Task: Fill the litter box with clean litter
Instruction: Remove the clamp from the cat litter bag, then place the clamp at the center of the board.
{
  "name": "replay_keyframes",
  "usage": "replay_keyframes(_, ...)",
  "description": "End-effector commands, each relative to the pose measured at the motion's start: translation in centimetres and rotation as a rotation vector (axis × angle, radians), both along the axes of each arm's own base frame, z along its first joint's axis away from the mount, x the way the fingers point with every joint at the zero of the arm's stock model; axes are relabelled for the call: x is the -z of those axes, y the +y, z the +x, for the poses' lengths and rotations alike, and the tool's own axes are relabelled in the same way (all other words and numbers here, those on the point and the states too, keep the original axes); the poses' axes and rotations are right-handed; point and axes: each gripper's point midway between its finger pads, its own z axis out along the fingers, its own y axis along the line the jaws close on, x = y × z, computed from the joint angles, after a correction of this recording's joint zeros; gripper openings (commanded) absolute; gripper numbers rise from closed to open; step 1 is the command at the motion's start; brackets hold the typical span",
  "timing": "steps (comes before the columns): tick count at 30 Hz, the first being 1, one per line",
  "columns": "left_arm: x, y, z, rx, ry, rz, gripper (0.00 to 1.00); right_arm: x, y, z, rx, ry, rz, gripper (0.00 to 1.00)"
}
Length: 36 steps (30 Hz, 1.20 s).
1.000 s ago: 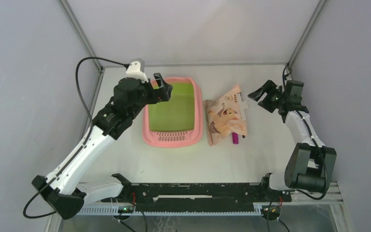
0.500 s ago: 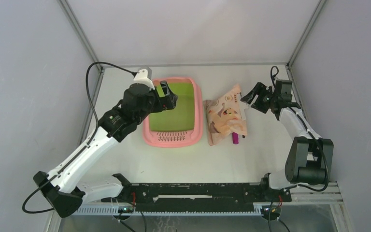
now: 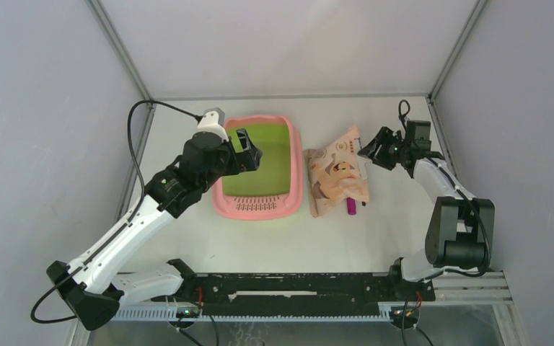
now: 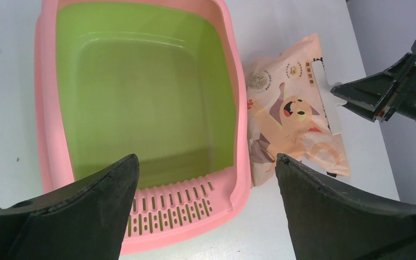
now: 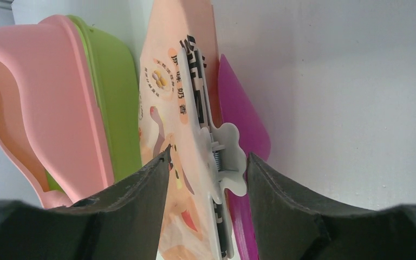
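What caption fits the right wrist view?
Right gripper straddling white clip on peach bag, litter box alongside.

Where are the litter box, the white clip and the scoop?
litter box (image 4: 176,210): left wrist view, on the slotted pink grid at its near end.
white clip (image 5: 228,156): right wrist view, on its flower-shaped handle.
scoop (image 5: 242,120): right wrist view, on its flat magenta face.

A peach-pink printed bag lies flat on the pale desk, with a cartoon cat on its upper face. A white spring clip is clamped on the bag's folded edge. A magenta scoop lies partly under the bag, its handle poking out at the near end. Grey walls enclose the desk.
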Motion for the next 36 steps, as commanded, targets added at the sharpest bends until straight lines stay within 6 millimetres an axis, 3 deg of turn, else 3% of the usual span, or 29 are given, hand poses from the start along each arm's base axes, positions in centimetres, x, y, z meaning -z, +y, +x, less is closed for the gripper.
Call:
replay_keyframes(1,0.3,0.5,-0.2,-0.023,-0.009,-0.010,1.00,-2.6,0.3,1.7,-0.010,-0.094,0.006,0.60)
replay_keyframes(4,0.8,0.3,-0.2,-0.019,0.005,-0.010,1.00,-3.0,0.3,1.7,-0.014,-0.104,0.006,0.55)
replay_keyframes(8,1.0,0.1,-0.2,-0.009,0.012,-0.011,1.00,-3.3,0.2,1.6,-0.014,-0.114,0.003,0.31)
replay_keyframes(15,1.2,0.0,-0.1,-0.007,0.013,-0.010,1.00,-3.8,0.3,1.4,-0.021,-0.123,0.004,0.13)
replay_keyframes(17,1.4,-0.1,-0.2,-0.005,0.015,-0.011,1.00,-4.0,0.3,1.3,-0.016,-0.126,-0.004,0.00)
replay_keyframes(22,1.8,-0.1,-0.2,-0.002,0.022,-0.009,1.00,-5.6,-0.5,0.8,0.023,-0.169,-0.062,0.00)
replay_keyframes(29,1.9,-0.2,-0.1,0.000,0.025,-0.005,1.00,-9.4,-2.7,-0.2,0.124,-0.264,-0.147,0.00)
replay_keyframes(32,1.9,-0.3,-0.1,0.004,0.026,-0.006,1.00,-9.0,-4.0,-0.5,0.163,-0.225,-0.158,0.00)
replay_keyframes(36,1.9,-0.3,-0.1,0.005,0.025,-0.007,1.00,-6.2,-6.2,-1.2,0.238,-0.113,-0.240,0.00)
